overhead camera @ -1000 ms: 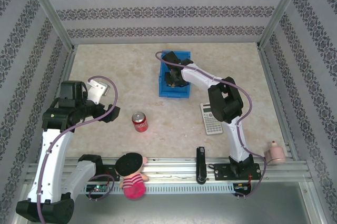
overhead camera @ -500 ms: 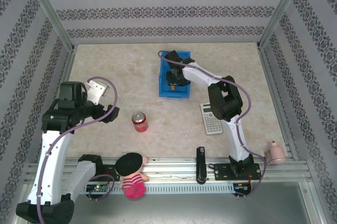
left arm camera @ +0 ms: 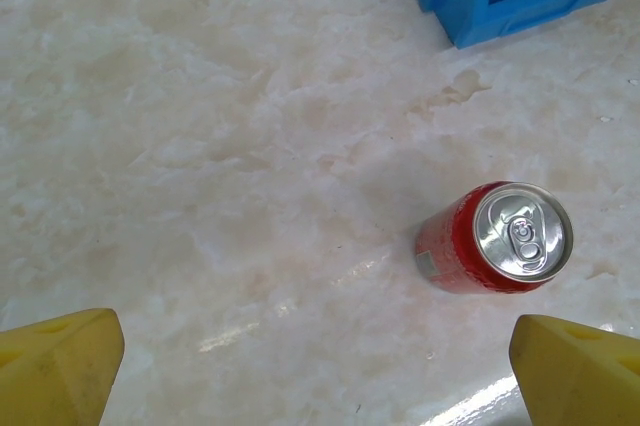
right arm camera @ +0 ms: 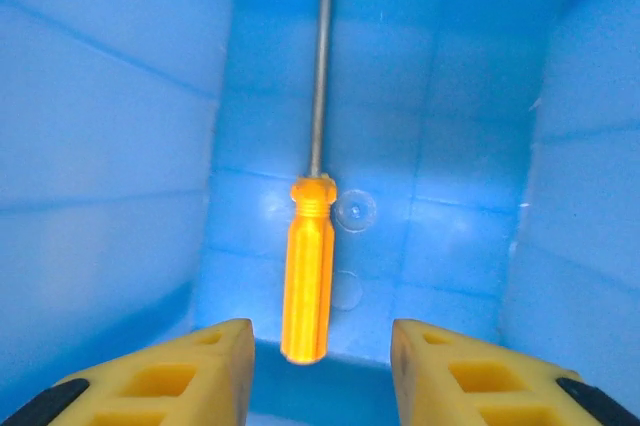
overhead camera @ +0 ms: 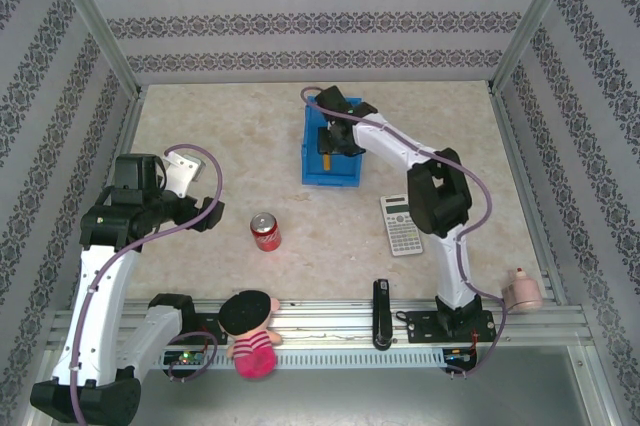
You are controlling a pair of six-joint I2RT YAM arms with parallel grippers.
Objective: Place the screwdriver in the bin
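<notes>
The slim orange-handled, silver-shafted screwdriver point(right arm camera: 308, 276) runs off the right wrist view's top edge, tip seemingly beyond.

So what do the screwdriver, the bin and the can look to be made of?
Screwdriver: glossy orange handle, likely plastic; thin grey shaft with a bright sheen, likely steel. Bin: smooth blue moulded plastic, soft glare on walls. Can: metal, probably aluminium, silvery pull-tab lid, red painted side.
</notes>
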